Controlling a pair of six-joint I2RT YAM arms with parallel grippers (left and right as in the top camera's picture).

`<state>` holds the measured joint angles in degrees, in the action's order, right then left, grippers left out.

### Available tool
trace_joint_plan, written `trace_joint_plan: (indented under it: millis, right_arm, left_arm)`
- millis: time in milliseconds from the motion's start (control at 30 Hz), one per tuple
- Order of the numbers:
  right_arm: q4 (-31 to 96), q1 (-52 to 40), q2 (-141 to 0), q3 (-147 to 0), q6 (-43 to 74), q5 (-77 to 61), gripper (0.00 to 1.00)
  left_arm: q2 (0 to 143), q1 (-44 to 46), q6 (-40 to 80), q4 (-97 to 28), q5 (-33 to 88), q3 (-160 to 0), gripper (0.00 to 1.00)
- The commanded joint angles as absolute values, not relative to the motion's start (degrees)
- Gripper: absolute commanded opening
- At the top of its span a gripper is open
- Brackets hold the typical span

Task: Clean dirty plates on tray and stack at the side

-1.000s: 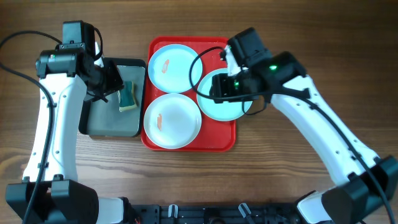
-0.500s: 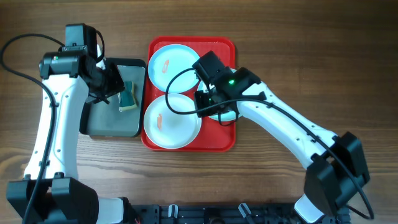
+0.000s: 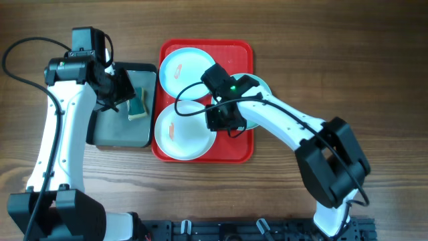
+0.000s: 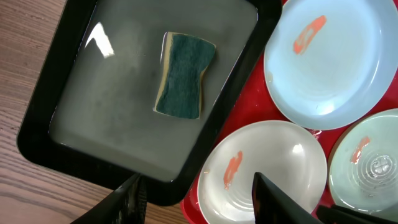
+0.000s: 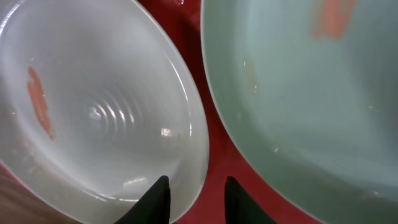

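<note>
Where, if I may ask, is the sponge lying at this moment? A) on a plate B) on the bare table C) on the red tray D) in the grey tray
D: the sponge lies flat inside the grey tray, touching no plate.

Three plates (image 3: 184, 70) fill the tray (image 3: 239, 151) almost rim to rim, leaving only thin red strips between them. The right tool (image 5: 196, 198) sits low in the strip between the white plate (image 5: 93, 106) and the teal plate (image 5: 311, 93). Its arm (image 3: 287, 124) crosses the tray's right edge. A grey tray (image 3: 110, 134) holding a sponge (image 4: 183, 74) butts against the tray's left edge, under the left tool (image 4: 196, 199). Open bench (image 3: 321, 67) lies right of the tray.
</note>
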<state>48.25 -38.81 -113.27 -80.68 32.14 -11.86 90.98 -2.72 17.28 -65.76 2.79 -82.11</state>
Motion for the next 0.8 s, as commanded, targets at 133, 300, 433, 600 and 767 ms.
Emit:
trace_joint_plan:
  millis: [133,300,433,600,767]
  right_arm:
    - [47.22,-38.94,-114.91,-79.79,33.69,-13.85,0.29]
    - [46.02,-38.94,-114.91,-78.65,34.7,-13.82,0.23]
    - [44.62,-38.94,-114.91,-76.79,35.31,-13.87,0.23]
    - [43.94,-38.94,-114.91,-76.27,36.16,-14.11,0.18]
    - [43.24,-38.94,-114.91,-76.27,36.16,-14.52,0.16]
  left_arm:
    - [91.53,-2.46,17.37,-65.58,1.98,-81.65,0.53]
    - [91.53,-2.46,17.37,-65.58,1.98,-81.65,0.53]
    - [91.53,-2.46,17.37,-65.58,1.98,-81.65,0.53]
    - [91.53,-2.46,17.37,-65.58,1.98,-81.65,0.53]
    - [91.53,-2.46,17.37,-65.58,1.98,-81.65,0.53]
